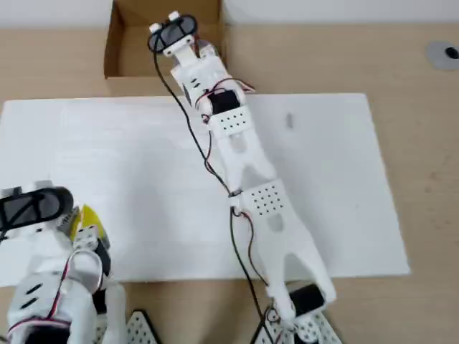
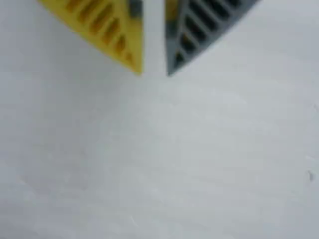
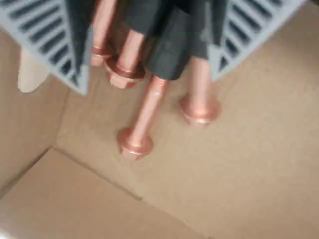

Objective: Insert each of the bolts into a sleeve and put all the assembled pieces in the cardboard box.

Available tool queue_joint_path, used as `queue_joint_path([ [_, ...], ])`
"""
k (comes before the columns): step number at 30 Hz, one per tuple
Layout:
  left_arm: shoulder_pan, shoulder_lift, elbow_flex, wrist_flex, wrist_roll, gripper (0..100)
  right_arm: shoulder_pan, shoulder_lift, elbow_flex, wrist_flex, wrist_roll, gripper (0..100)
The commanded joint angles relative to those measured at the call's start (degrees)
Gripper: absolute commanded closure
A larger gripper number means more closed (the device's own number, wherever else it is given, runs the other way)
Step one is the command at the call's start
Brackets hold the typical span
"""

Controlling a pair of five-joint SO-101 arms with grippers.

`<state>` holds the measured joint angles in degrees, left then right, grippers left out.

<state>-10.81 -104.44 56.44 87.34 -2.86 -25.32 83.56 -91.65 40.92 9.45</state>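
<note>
Two white robot arms sit at a wooden table covered by a white sheet (image 1: 107, 158). The right arm stretches across the sheet to the open cardboard box (image 1: 118, 50) at the far edge, and the right gripper (image 1: 172, 32) hangs over the box's inside.

From that arm's wrist, the right gripper (image 3: 147, 82) has its grey ribbed fingers (image 3: 50, 35) spread wide. They straddle a cluster of black sleeves (image 3: 167, 55) with copper-coloured flanged bolts (image 3: 144, 112) pushed through them. Four bolt heads show. The pieces lie close together over the box floor (image 3: 239, 164), side by side, shanks roughly parallel. Their long axes run from between the fingers outward, heads pointing away from the gripper. Whether a finger touches any sleeve is not clear.

The left gripper (image 2: 154, 69) rests near the table's front corner, well away from the box. Its yellow finger (image 2: 114, 35) and grey finger (image 2: 199, 30) are almost pressed together, with only a thin slit between the tips, and they pinch nothing above the sheet.

The assembled pieces lie directly between the right arm's fingers, so that arm is the nearer one. Its next move probably needs a straight lift out of the box without snagging a sleeve.
</note>
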Motion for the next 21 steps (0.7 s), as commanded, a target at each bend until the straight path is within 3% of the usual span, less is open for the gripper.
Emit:
queue_joint_path([
  [1, -0.7, -0.22, 1.41, -1.76, 0.26, 97, 0.22, -0.92, -4.09, 1.41, 0.35, 79.6],
  [10, -0.7, -0.22, 4.48, -2.46, 0.35, 97, 1.54, -11.82, -4.09, 4.84, 0.0, 82.8],
  [14, -0.7, -0.22, 5.01, -2.64, 0.35, 97, 1.54, -21.58, -3.91, 15.38, 0.0, 97.9],
  [21, -0.7, -0.22, 5.19, -2.64, 0.35, 97, 1.54, -34.86, -3.91, 36.66, -0.7, 98.8],
])
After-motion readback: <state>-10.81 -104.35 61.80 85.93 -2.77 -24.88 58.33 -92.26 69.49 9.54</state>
